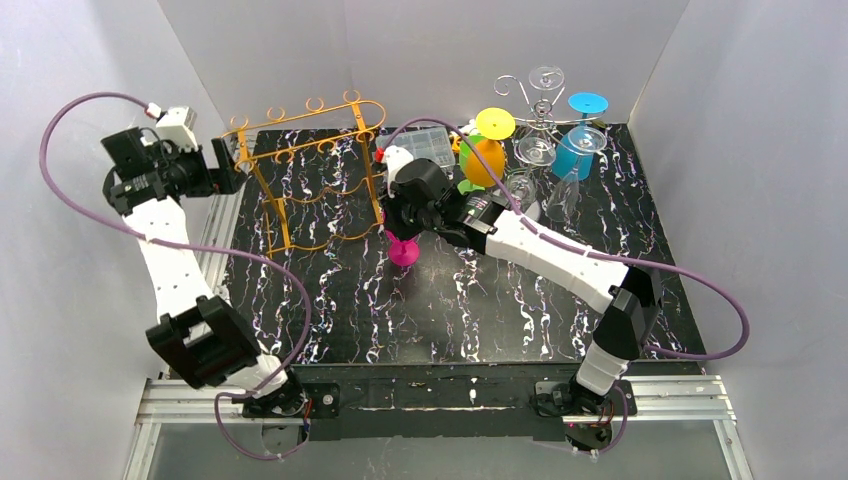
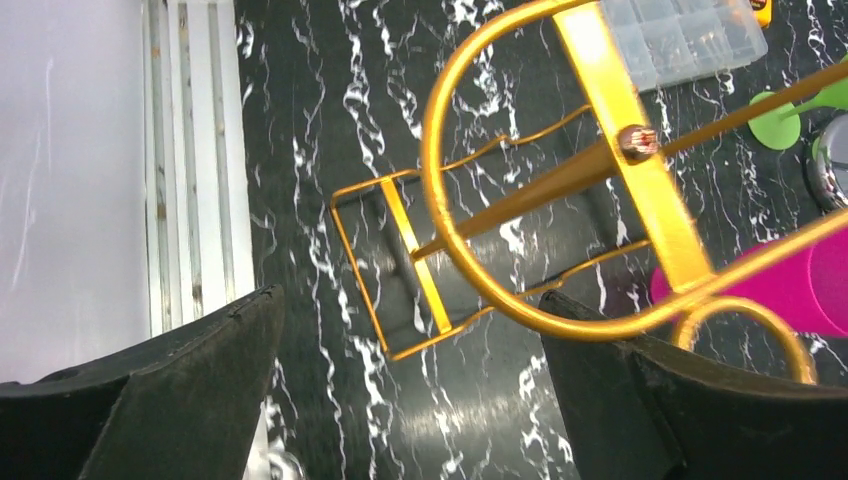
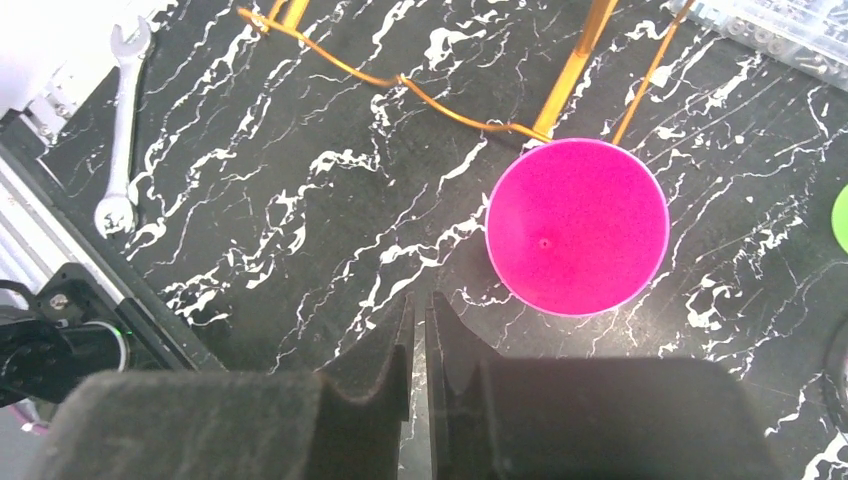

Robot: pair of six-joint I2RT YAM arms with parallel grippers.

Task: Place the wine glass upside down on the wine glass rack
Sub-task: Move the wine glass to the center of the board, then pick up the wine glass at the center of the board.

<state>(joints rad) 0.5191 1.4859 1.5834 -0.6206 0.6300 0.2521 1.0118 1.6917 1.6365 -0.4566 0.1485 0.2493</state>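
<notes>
Tabletop (image 1: 500,310) in black marble pattern carries two racks. A gold wire rack (image 2: 655,205) stands at the back left, and a silver stand (image 1: 543,105) at the back right is already hung with glasses. Both arms are at the gold one, so it looks like the target.

The left gripper (image 2: 410,305) is at that rack's left end with its jaws spread wide and nothing grasped. The end hoop runs just beside one pad, and contact cannot be confirmed. The right gripper (image 3: 420,310) hangs over the rack's right end, its fingers pinched almost together with nothing visible between them.

The magenta wine glass (image 3: 577,225) stands on the table just beside the rack's foot wires, ahead of those fingers and not yet on the rack. Which end is up cannot be told from these views. A spanner (image 3: 120,130) lies well apart.

Several things could go wrong:
- Closed fingers coming down could tip the glass.
- Fingers opening this near the foot wires could catch them, and the unbraced rack would slide.
- Smooth plastic may slip if the glass has to be turned over.
</notes>
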